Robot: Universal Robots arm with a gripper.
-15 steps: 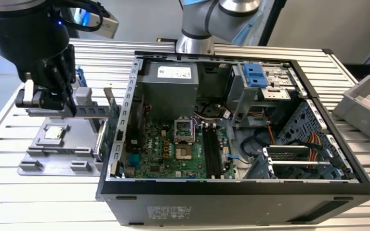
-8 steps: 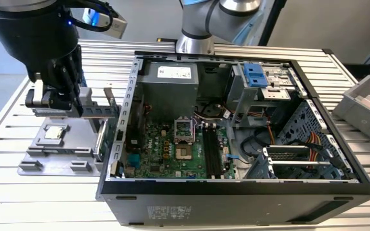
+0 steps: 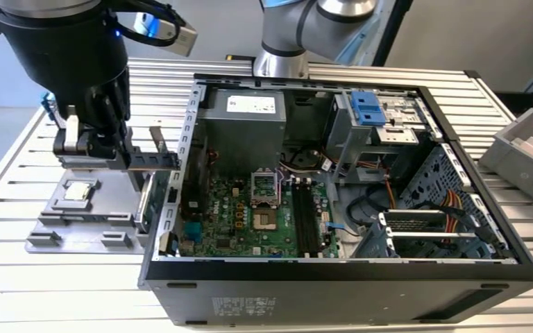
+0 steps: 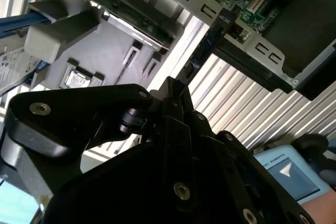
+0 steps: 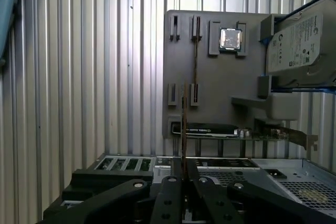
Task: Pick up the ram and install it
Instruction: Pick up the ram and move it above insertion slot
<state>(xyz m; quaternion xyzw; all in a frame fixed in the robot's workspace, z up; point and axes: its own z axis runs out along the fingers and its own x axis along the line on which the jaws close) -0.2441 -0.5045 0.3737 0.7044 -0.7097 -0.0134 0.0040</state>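
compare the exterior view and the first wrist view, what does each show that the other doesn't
Exterior view: the motherboard and its black slots inside the case. First wrist view: the hard drive. Both: the gripper shut on the ram, the grey tray and the processor chip on it.

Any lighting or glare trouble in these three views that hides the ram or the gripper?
Exterior view: even light; the ram shows plainly in the gripper, the computer case interior is shaded. Second wrist view: the gripper is a dark mass against glare off the slatted table. First wrist view: bright table, the ram edge-on as a thin line.
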